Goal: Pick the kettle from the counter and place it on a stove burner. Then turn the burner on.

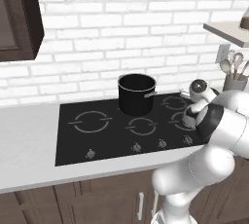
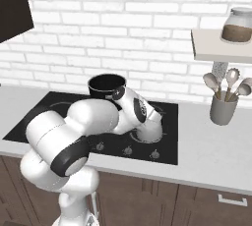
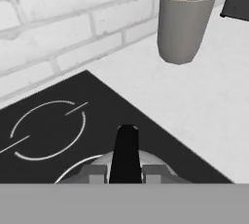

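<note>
A white brick wall [image 1: 121, 28] backs a pale counter [image 1: 29, 140] over dark brown cabinets [image 1: 97, 198] in this rendered kitchen, with a black glass stove [image 1: 97, 140] set into the slab. In the hand view the kettle [image 3: 99, 162] sits directly beneath the hand on the stove's right-hand side, over a grey burner ring, its black top handle [image 3: 125, 152] running up between the gripper's [image 3: 124, 173] two fingertips [image 3: 92, 173]. The jaws are drawn narrowly together about that handle and appear to grip it; whether the kettle's base rests on the glass or hangs just above cannot be told. In both base views the white arm [image 2: 74, 127] covers the kettle, bending down over the front right burner. A tall black saucepan [image 1: 136, 93] stands on a rear burner to the left of the arm. Small knobs [image 1: 136, 146] line the stove's front edge. On the counter to the right of the stove stands a grey utensil cup [image 2: 222, 108] with spoons, beneath a shelf [image 2: 219, 45] carrying a glass jar [image 2: 238, 25].
</note>
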Available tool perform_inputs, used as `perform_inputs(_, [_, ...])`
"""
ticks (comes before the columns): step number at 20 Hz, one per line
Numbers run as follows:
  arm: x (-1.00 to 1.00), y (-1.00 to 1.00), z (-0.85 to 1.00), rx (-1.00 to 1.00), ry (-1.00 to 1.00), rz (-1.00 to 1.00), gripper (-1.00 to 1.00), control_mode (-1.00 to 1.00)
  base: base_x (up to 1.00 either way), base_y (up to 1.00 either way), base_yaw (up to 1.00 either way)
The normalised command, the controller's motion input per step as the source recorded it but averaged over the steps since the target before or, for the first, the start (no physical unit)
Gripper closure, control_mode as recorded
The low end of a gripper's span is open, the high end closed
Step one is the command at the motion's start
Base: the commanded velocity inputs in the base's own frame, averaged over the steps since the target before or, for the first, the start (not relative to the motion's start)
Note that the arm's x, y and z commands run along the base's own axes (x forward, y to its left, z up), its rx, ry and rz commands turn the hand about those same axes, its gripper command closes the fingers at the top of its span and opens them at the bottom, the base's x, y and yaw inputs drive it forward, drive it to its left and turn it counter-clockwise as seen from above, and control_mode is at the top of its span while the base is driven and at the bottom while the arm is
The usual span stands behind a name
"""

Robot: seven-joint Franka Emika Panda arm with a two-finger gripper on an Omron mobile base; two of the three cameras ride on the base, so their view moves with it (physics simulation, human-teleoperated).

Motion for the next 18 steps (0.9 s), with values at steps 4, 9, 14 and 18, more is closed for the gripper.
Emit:
perform_inputs(4, [0.06, 0.0, -0.01, 0.05, 0.05, 0.0, 1.0, -1.0, 0.0, 0.0, 0.0])
perform_inputs(9, [0.41, 0.0, 0.0, 0.0, -0.01, -0.01, 1.0, -1.0, 0.0, 0.0, 0.0])
perform_inputs(14, [0.34, 0.0, 0.0, 0.02, 0.01, -0.02, 1.0, -1.0, 0.0, 0.0, 0.0])
perform_inputs(18, [0.06, 0.0, -0.03, 0.03, 0.03, 0.0, 1.0, -1.0, 0.0, 0.0, 0.0])
